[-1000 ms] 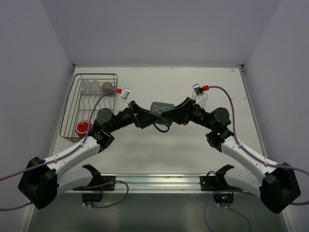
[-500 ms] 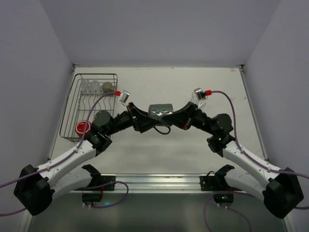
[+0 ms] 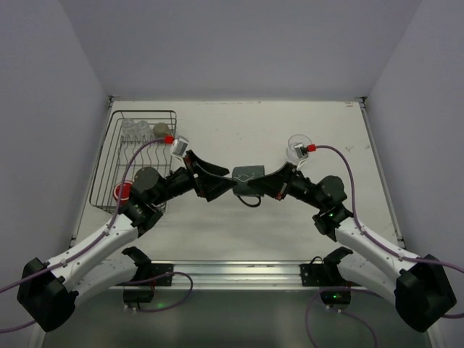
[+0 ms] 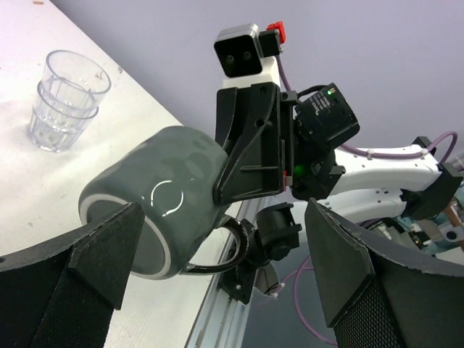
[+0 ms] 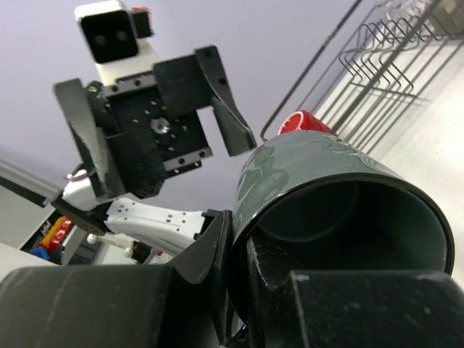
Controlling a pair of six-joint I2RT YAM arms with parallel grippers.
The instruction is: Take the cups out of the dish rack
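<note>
Mid-table, just past the arm bases: dark green-grey handled mug (image 4: 156, 199) hangs in the air on its side, handle downward, between the two arms. Right gripper (image 5: 239, 254) pinches its rim, one finger inside the mouth and one outside against the wall. Left gripper (image 3: 223, 185) is spread wide to either side of the mug's base end; no contact shows in the left wrist view. Reads as a handover, with the right arm carrying the load.

Beyond, right of centre: nested pair of clear ribbed tumblers (image 4: 64, 94) stands upright on the white tabletop (image 3: 239, 123), well apart from the rack. Counted as unloaded.

Far left: rectangular dark wire dish rack (image 3: 109, 156). Red handled mug (image 3: 122, 191) sits at its near end, partly hidden by the left arm. More clear tumblers (image 3: 134, 129) and a greyish-tan cup (image 3: 160, 130) sit at the far end; tumbler count unclear.

Progress, as judged: partway. Tumbler pair out, dark mug in transit and not yet set down, several cups left.
</note>
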